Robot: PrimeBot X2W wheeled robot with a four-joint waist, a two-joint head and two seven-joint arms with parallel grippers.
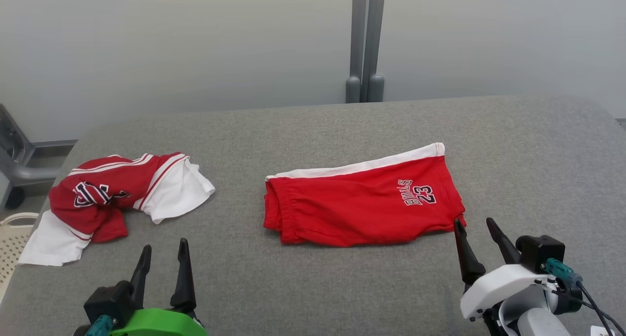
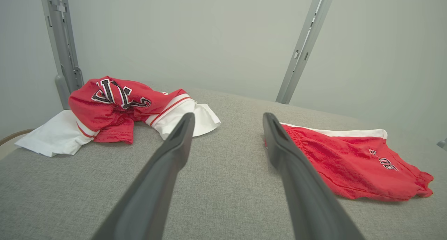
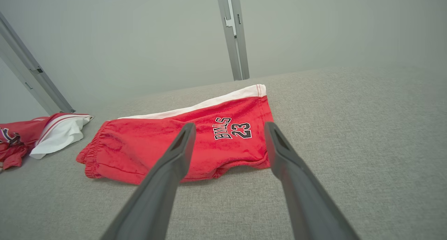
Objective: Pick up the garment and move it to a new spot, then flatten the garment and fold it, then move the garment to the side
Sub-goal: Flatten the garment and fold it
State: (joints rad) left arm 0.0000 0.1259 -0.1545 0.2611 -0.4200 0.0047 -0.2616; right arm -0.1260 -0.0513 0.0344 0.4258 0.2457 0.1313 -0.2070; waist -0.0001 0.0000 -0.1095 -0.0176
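1. The grey fabric-covered worktop [image 1: 342, 287] lay under the red shorts [image 1: 362, 204] and stretched well past them on every side.
2. A pale wall [image 1: 195, 42] stood behind the shorts, beyond the worktop's far edge.
3. A grey metal post [image 1: 366, 42] rose against that wall, roughly in line with the middle of the shorts.
4. The shorts lay flat near the middle of the worktop and looked doubled over lengthwise. A white stripe ran along their far edge, the gathered waistband was toward the robot's left and the hem toward its right.
5. A red and white jersey [image 1: 107, 199] sat crumpled well to the left of the shorts and did not touch them.
6. The right gripper [image 1: 473, 221] hovered at the near right corner of the shorts, by the hem. Its fingers were spread apart with nothing between them. Whether a fingertip touched the cloth could not be told.
7. The left gripper [image 1: 165, 244] sat nearer the robot than the shorts and left of their waistband. Its fingers were also spread and empty.
8. A cream perforated basket [image 1: 12, 243] showed far left of the shorts, beyond the jersey and off the worktop's edge.
9. A dark "23" print [image 1: 416, 193] marked the shorts near their hem end.
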